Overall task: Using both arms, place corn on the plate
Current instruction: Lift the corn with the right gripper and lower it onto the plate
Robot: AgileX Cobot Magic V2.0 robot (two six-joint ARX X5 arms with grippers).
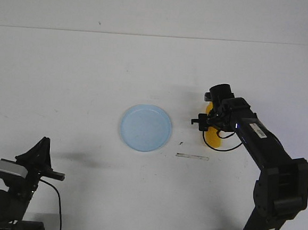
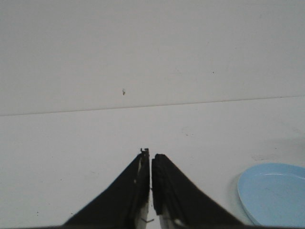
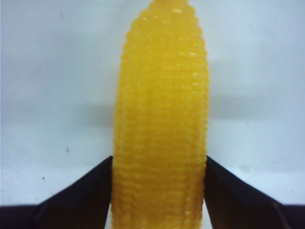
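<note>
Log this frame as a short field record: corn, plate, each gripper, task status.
corn: yellow cob, between the right gripper's fingers, to the right of the plate in the front view
plate: pale blue, round, nothing on it, mid-table
right gripper: fingers against both sides of the cob
left gripper: fingers together, holding nothing, raised over the table's near left
table: white
status: corn gripped, not yet on plate

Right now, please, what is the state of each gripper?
Left gripper: closed, holding nothing, raised over the table's near left.
Right gripper: closed on the corn, one finger on each side of it.
</note>
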